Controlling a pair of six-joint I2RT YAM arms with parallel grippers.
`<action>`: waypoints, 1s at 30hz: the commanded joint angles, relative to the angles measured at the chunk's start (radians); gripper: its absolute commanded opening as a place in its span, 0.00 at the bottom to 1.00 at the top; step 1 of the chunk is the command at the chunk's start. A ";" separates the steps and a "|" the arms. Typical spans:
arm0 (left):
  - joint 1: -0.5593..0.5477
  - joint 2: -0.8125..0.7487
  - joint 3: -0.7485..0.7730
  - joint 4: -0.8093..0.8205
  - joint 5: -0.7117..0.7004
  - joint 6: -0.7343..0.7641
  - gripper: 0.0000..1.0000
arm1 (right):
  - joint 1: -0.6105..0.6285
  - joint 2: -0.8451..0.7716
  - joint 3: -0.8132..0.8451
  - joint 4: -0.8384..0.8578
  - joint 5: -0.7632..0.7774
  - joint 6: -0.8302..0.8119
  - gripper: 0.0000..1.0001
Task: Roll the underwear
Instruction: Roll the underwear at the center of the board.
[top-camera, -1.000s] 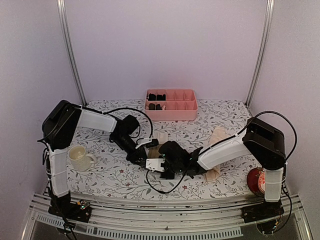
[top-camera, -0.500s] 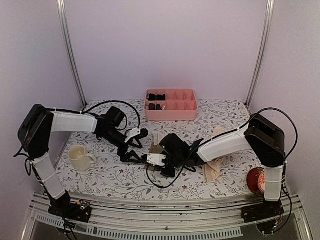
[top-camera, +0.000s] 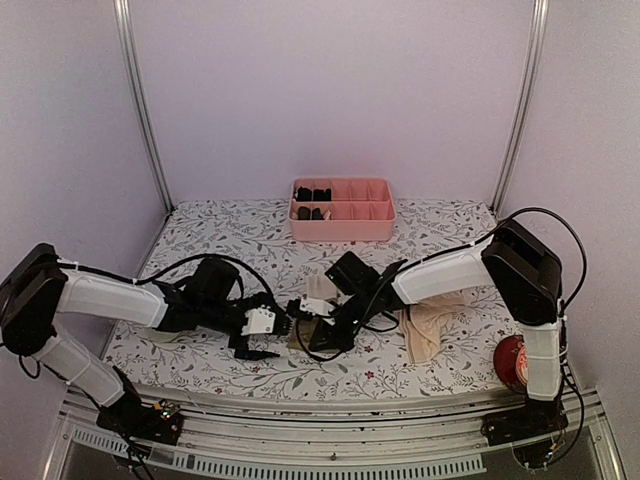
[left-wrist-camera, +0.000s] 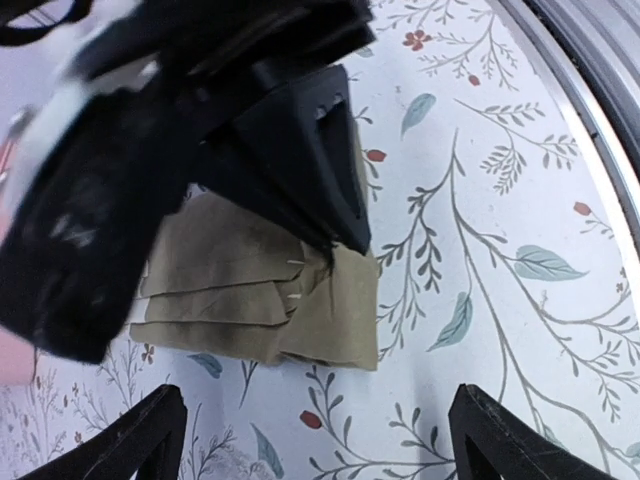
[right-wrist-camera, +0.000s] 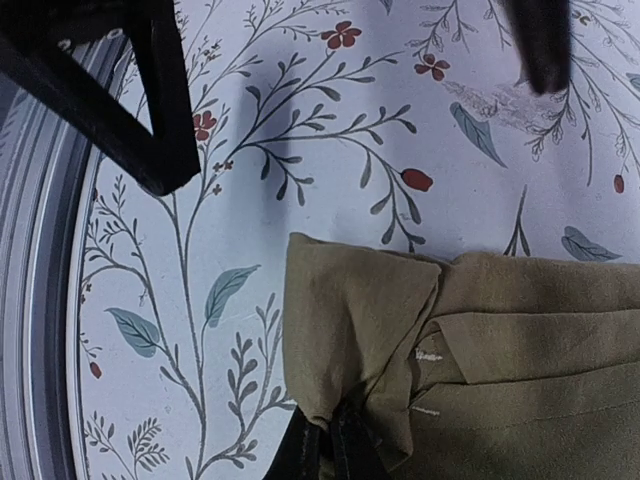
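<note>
Right gripper (right-wrist-camera: 322, 448) clenched on the near edge of the folded olive-brown fabric underwear (right-wrist-camera: 500, 350), which lies flat on the table. Left gripper (left-wrist-camera: 315, 425) released, empty; garment just ahead of its jaws. Judged: roll barely begun. Next move needs the left to steady the free edge.

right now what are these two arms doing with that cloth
The two arms are working on the folded olive-brown underwear in the middle of the floral table. The right claw is shut on its edge. The left claw stands wide open just beside it, holding nothing. The peach underwear lies loosely bunched off to the right, by the right arm, not yet rolled.
</note>
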 joint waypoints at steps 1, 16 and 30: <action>-0.097 -0.006 -0.048 0.143 -0.136 0.081 0.92 | -0.021 0.065 0.021 -0.091 -0.082 0.044 0.04; -0.224 0.142 -0.014 0.186 -0.341 0.047 0.64 | -0.033 0.086 0.038 -0.099 -0.065 0.059 0.04; -0.234 0.241 0.087 0.112 -0.329 -0.037 0.19 | -0.051 0.041 -0.008 -0.094 -0.039 0.059 0.04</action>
